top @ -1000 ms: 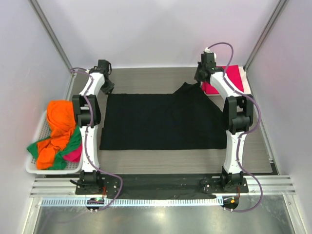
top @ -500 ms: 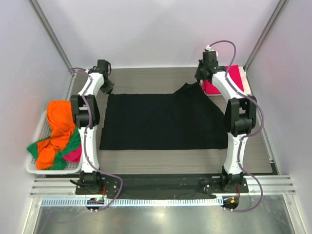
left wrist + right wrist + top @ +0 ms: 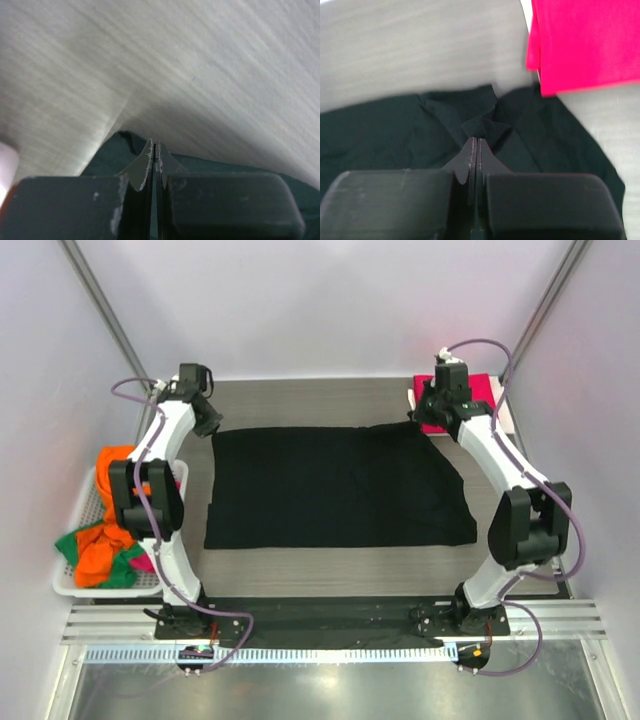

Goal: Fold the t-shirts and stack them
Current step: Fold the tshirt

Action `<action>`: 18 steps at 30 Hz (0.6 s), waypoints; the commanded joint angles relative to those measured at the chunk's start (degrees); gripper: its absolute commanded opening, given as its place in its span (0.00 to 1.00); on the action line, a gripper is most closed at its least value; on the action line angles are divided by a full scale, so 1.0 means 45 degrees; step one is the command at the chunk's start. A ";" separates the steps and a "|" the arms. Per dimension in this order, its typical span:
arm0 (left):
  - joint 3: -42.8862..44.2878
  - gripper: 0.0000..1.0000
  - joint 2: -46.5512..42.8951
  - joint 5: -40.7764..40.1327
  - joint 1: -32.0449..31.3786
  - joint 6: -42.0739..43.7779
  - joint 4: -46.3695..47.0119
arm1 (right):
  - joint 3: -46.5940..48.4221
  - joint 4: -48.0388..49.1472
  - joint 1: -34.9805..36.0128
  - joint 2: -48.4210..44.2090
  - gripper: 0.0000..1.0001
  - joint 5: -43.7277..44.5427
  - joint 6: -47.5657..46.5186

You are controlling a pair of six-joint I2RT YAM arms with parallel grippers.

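Observation:
A black t-shirt (image 3: pixel 340 485) is spread out, its far edge held up off the table by both grippers. My left gripper (image 3: pixel 208 426) is at its far left corner, shut on the cloth; the left wrist view shows the shut gripper (image 3: pixel 155 145) with dark cloth (image 3: pixel 115 152) under it. My right gripper (image 3: pixel 424 416) is at the far right corner, shut on a pinched fold of the black t-shirt (image 3: pixel 395 135), as the right wrist view of the gripper (image 3: pixel 477 140) shows. A folded crimson-pink t-shirt (image 3: pixel 486 392) lies at the back right, also seen in the right wrist view (image 3: pixel 585 45).
A white mesh basket (image 3: pixel 65 585) at the left edge holds crumpled orange (image 3: pixel 108 462), green (image 3: pixel 75 540) and pink (image 3: pixel 146 562) t-shirts. Walls close the table at the back and both sides.
Both arms have moved outward, the left one to the left and the right one to the right. The black t-shirt's far edge is pulled straight and the bunched hump at its right is flattened.

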 commanded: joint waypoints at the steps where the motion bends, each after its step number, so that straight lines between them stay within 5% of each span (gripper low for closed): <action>1: -0.1261 0.00 -0.1352 -0.0089 0.0006 0.0422 0.0988 | -0.1459 0.0273 0.0057 -0.1633 0.01 -0.0001 -0.0195; 18: -0.6166 0.00 -0.4714 -0.0617 0.0786 0.0539 0.2122 | -0.7088 0.0000 0.0057 -0.7181 0.01 0.0644 0.1190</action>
